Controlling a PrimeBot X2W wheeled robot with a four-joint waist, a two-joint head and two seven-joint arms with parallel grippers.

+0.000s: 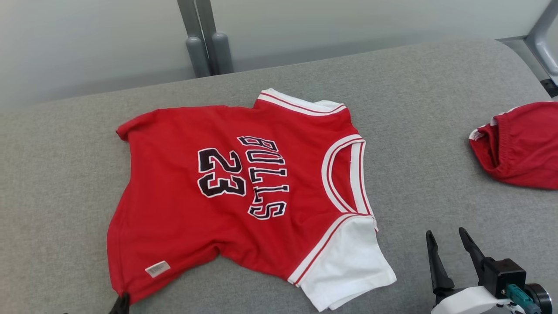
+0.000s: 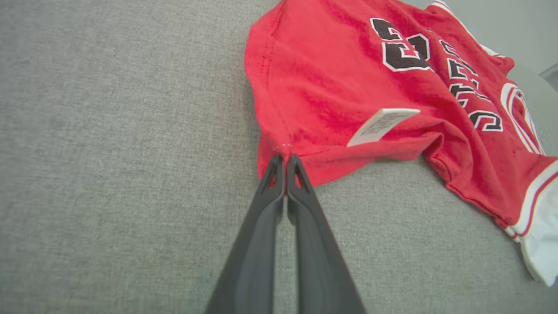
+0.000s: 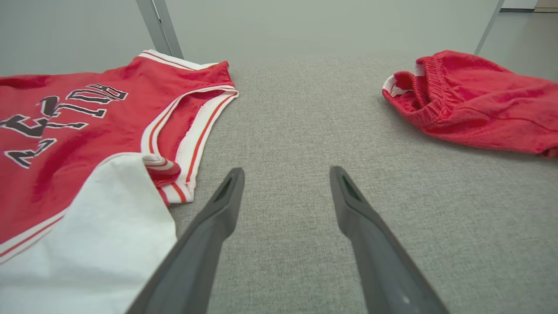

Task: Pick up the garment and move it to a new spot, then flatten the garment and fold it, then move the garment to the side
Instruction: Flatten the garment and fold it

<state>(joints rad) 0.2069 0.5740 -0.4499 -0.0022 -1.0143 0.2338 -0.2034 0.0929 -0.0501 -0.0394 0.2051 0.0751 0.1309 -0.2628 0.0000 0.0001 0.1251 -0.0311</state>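
The garment is a red jersey with white sleeves, "BULLS 23" in dark letters, lying spread on the grey padded table. My left gripper is shut on the garment, pinching its near hem corner at the side seam; in the head view its dark tip shows at the bottom edge, at the jersey's lower left corner. My right gripper stands open over bare table, right of the white sleeve. Its fingers hold nothing and touch no cloth.
A second red piece of clothing with an elastic waistband lies bunched at the table's right edge, also seen as a red heap ahead and right of my right gripper. Grey posts rise behind the table's far edge.
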